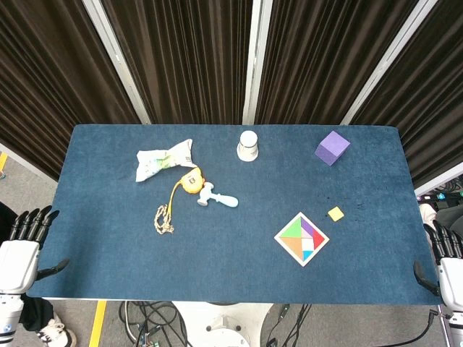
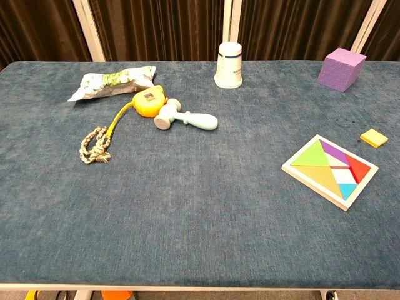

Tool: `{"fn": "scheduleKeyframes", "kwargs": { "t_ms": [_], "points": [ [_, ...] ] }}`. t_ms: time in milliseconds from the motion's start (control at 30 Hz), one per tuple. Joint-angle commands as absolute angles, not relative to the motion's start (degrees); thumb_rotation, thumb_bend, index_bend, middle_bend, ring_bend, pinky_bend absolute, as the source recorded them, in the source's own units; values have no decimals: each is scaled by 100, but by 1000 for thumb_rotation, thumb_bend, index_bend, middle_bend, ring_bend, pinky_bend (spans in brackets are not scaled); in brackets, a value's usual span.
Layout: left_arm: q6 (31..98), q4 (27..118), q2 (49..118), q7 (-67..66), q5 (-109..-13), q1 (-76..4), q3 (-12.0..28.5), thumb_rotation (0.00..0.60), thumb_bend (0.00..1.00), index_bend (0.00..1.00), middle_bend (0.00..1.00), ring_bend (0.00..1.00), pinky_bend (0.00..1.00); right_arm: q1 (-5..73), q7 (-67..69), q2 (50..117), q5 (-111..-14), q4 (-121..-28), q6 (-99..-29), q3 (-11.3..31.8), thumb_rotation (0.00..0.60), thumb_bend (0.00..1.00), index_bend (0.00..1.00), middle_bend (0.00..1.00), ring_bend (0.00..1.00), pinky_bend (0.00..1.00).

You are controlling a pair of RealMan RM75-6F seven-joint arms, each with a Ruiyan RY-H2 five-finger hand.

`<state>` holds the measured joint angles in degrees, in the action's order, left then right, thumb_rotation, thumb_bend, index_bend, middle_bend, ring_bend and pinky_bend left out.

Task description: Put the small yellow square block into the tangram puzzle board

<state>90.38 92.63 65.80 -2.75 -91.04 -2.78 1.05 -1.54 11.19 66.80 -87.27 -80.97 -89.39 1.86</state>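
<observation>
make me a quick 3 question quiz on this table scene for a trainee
1. True or false: the small yellow square block already sits inside the tangram puzzle board.
2. Which hand is nearer the block? A) left hand B) right hand
3. Fill in: the purple cube lies toward the table's far ____ corner in the head view.

Key
1. False: it lies on the cloth beside the board, apart from it.
2. B: both hands hang off the table's ends, holding nothing, but the block is on the right side.
3. right
</observation>
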Motion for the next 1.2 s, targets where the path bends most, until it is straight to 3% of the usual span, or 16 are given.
{"fn": "scheduleKeyframes", "kwargs": {
  "t_ms": [33,633,1200],
  "points": [
    [9026,9245,6599,-271,-9107,-281,100,600,0,89,40,0,51,-156,1132,6680,-8724,-8088,-8946,194,600,381,0,0,0,0],
    [9046,9305,6574,-351,-9116,-247,73,600,0,89,40,0,51,-67,1191,6663,-8610,-7959,-8627,206,600,378,0,0,0,0],
    [8982,9336,6597,-431,-9172,-301,68,600,0,90,40,0,51,855,440,6639,-8531,-8002,-7331,357,600,375,0,0,0,0]
  ]
}}
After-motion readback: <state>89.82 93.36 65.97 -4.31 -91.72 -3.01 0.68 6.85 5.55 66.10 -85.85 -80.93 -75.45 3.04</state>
